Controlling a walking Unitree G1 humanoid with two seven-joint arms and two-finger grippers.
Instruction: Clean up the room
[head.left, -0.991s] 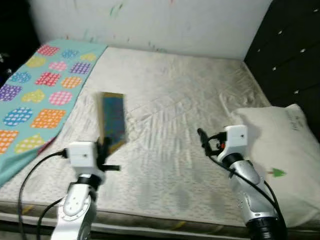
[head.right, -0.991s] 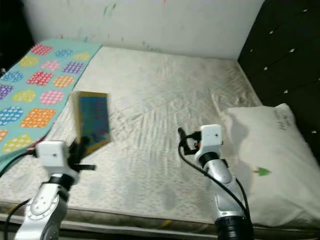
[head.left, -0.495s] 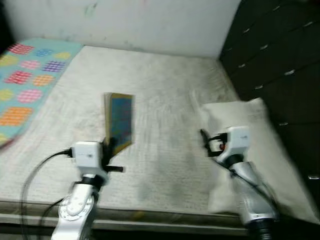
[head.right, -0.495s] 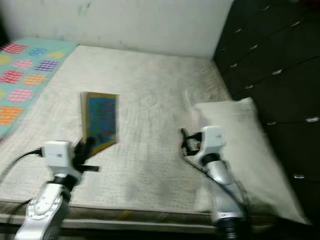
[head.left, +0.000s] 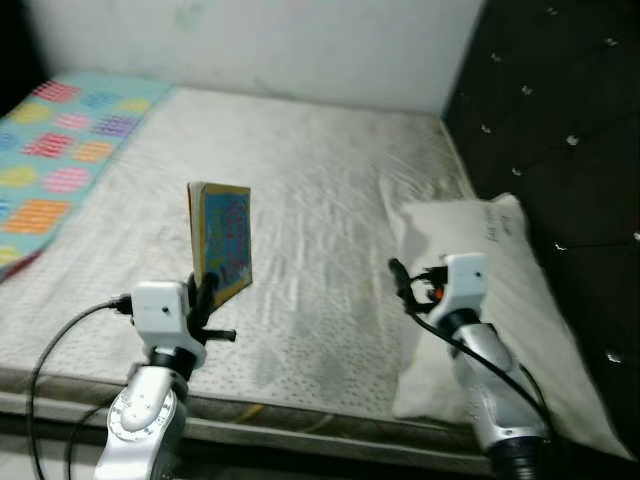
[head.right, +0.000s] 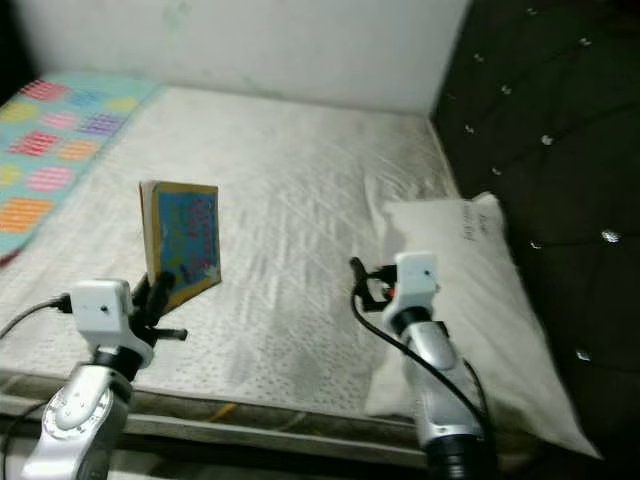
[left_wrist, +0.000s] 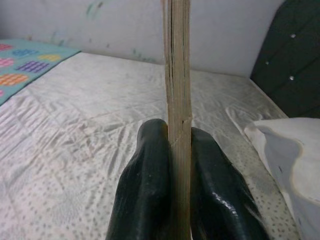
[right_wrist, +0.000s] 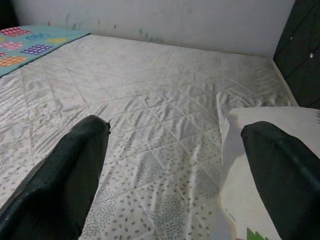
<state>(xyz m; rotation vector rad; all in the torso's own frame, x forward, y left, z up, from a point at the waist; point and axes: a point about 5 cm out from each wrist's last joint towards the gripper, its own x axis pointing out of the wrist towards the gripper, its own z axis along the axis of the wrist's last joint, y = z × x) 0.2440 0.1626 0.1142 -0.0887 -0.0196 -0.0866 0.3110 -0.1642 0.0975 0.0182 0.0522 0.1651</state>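
Left eye view takes in the bed (head.left: 330, 200), a bare quilted mattress in off-white with a stitched diamond pattern and faint grey speckling, wide and flat, running from the pale wall to the robot's arms; a dark tufted headboard (head.left: 560, 120) stands along the bed's right side. At the bed's far left lies a turquoise blanket (head.left: 70, 150) printed with bright rounded patches. On the bed's right side, against the headboard, rests a soft cream pillow (head.left: 500, 290), plump and slightly creased. Above the bed's near left part the left pincer (left_wrist: 172, 150) is clamped on the lower edge of a book (head.left: 222, 243), a thin, stiff picture book with a blue illustrated cover and tan page edges, held upright and clear of the mattress. The right pincer (right_wrist: 175, 160) hangs above the bed's near right part, just beside the pillow, fingers spread wide and holding nothing. Judging from this, the step is carrying the book away to be put in its place; to do it well the grip should stay firm near the open page edges, the book kept vertical so its pages do not fan or slip, and the arm moved smoothly.
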